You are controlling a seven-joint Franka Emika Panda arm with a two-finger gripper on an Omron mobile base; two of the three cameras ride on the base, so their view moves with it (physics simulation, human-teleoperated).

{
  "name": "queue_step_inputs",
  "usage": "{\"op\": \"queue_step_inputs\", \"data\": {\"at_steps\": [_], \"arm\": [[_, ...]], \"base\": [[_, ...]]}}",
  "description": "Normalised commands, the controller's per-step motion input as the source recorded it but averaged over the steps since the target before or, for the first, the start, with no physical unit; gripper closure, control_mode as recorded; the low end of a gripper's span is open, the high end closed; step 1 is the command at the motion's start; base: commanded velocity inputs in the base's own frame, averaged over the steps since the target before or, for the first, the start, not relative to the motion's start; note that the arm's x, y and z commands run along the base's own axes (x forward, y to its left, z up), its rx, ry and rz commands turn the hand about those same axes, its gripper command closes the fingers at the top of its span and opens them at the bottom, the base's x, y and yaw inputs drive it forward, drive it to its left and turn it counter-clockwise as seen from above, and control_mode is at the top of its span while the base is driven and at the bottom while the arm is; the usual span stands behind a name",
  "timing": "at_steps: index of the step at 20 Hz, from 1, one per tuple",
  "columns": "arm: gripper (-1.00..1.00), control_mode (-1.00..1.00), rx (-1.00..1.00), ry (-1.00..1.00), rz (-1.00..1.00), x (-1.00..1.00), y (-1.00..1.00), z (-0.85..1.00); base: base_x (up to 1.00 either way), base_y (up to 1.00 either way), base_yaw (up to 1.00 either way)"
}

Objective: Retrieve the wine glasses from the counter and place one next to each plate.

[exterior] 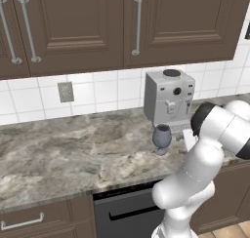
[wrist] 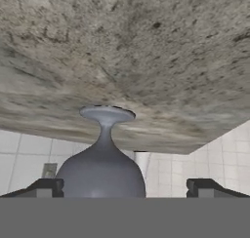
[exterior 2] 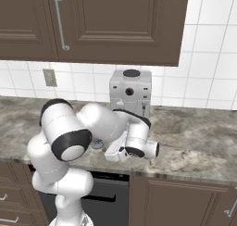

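Goblet (wrist: pixel 102 171) just ahead of open claw (wrist: pixel 122 188) fingertips

White arm folded forward and low, elbow raised, wrist bent sideways; hand view rolled upside down. Gripper (wrist: pixel 119 188) jaws spread wide apart, dark fingertips (wrist: pixel 46 187) at either side, nothing clamped.

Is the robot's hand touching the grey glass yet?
No. In the hand view the wine glass sits just ahead of the open gripper fingers, nearer one finger, and the left base view shows a gap.
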Motion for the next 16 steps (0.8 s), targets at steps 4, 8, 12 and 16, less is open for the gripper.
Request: {"op": "queue_step_inputs", "data": {"at_steps": [4, 8, 12, 16], "arm": [[-1.00, -1.00, 0.00, 0.08, 0.00, 0.00, 0.04, -0.17], [-1.00, -1.00, 0.00, 0.04, 0.00, 0.03, 0.04, -0.08], [-1.00, -1.00, 0.00, 0.05, 0.00, 0.11, 0.13, -0.10], [-1.00, -1.00, 0.00, 0.05, 0.00, 0.12, 0.14, -0.09]], "base": [[0.00, 0.00, 0.00], [0.00, 0.00, 0.00], [0.00, 0.00, 0.00], [0.00, 0.00, 0.00]]}}
